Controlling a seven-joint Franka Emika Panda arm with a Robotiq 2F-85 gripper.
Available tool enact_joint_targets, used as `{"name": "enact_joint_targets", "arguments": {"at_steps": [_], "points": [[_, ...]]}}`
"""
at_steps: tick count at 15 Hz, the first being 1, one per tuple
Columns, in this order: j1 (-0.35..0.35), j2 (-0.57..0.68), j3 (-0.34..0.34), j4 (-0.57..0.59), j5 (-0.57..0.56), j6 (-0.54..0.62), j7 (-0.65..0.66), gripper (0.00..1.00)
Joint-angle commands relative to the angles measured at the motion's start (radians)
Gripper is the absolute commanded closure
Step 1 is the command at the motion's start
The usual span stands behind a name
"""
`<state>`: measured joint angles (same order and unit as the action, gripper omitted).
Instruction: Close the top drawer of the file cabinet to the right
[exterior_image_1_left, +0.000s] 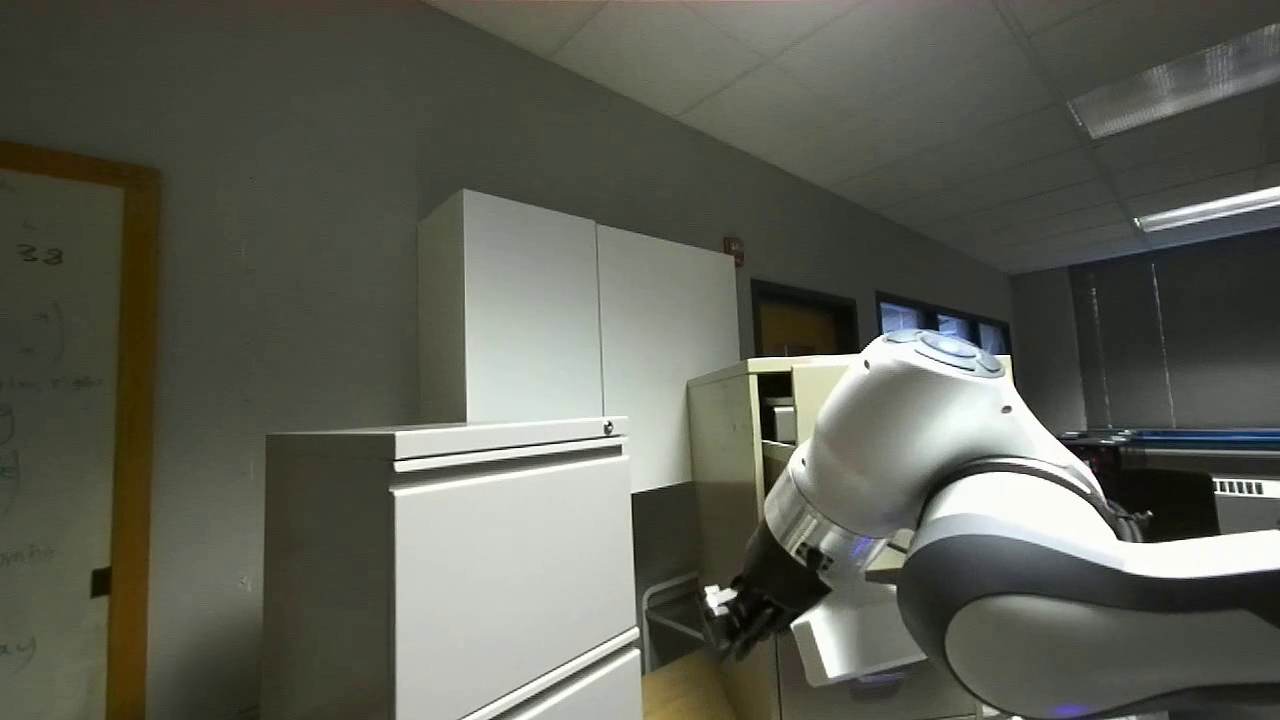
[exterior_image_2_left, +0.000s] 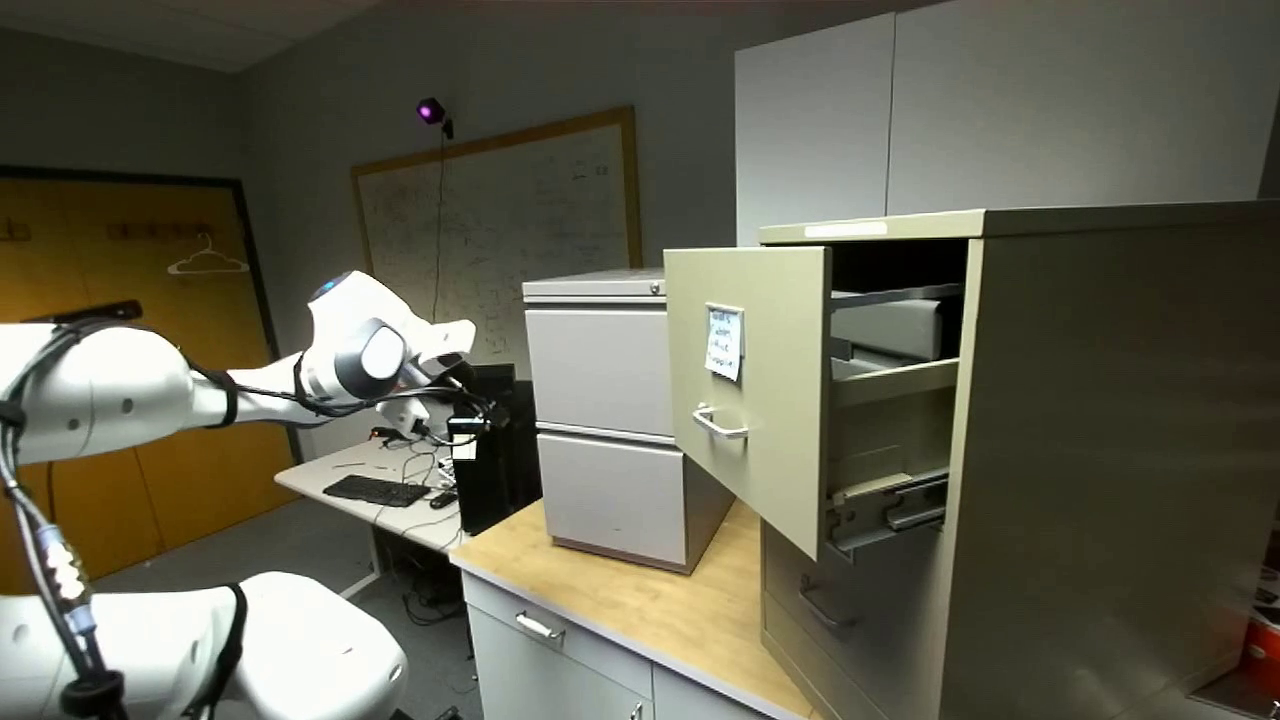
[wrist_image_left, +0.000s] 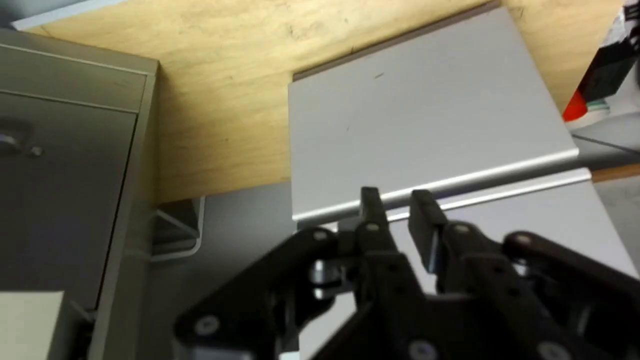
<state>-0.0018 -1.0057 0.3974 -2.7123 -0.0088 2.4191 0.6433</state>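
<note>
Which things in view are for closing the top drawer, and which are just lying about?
For the job: top drawer, pulled out; its handle; beige file cabinet; gripper.
Just around: light-grey cabinet; white cupboard; whiteboard; keyboard; mouse.

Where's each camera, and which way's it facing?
An exterior view: beside the arm, seen at right, facing the grey cabinet.
An exterior view: beside the arm, seen at left, facing the open top drawer.
Wrist view: behind the gripper, seen at bottom, facing the counter and grey cabinet.
Both exterior views share the file cabinet and arm.
</note>
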Motion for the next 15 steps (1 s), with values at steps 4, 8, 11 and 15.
{"name": "enact_joint_targets", "arguments": {"at_steps": [4, 8, 11, 15], "points": [[-0.176, -0.21, 0.001, -0.061, -0.057, 0.091, 0.035, 0.99], [-0.317, -0.263, -0.014, -0.085, -0.086, 0.189, 0.023, 0.99], [-0.44, -0.262, -0.01, -0.065, -0.093, 0.262, 0.031, 1.0], [-0.573, -0.257, 0.006, -0.065, -0.08, 0.353, 0.04, 1.0]]}}
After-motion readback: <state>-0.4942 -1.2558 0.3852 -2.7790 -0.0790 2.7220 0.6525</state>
